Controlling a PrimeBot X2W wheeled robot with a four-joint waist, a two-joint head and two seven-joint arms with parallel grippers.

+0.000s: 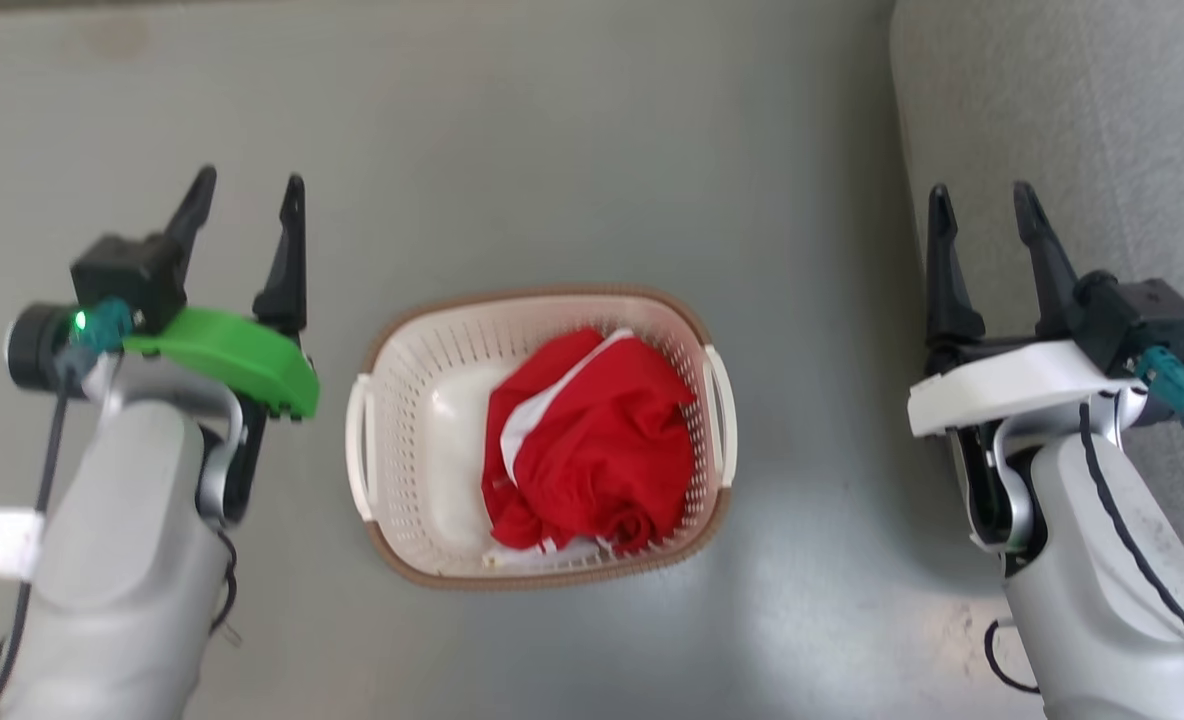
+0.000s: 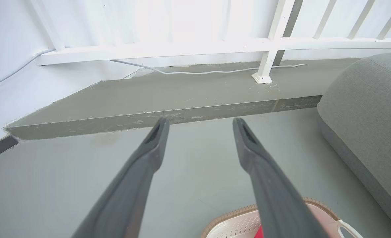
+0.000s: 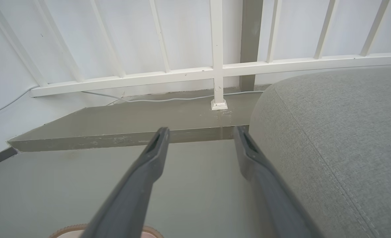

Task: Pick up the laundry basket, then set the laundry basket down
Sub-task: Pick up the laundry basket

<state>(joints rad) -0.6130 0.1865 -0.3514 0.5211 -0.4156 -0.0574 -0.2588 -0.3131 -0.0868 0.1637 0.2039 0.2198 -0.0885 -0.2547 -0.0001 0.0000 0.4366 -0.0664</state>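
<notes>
Nearest, the left tool point(image 1: 250, 182) is hanging spread and empty, the laundry basket point(image 1: 532, 296) is sitting on the floor point(image 1: 552, 150) between both arms, and the right tool point(image 1: 982, 195), likewise spread, is hovering over a grey cushion point(image 1: 1052, 100) that could snag its inward reach.

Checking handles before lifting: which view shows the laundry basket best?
Head view: whole laundry basket, both handles, red cloth inside. Left wrist view shows one corner; right wrist view, a rim sliver.

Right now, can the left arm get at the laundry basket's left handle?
Probably yes: the left end effector is open, and nothing stands between it and the laundry basket's left handle.
</notes>
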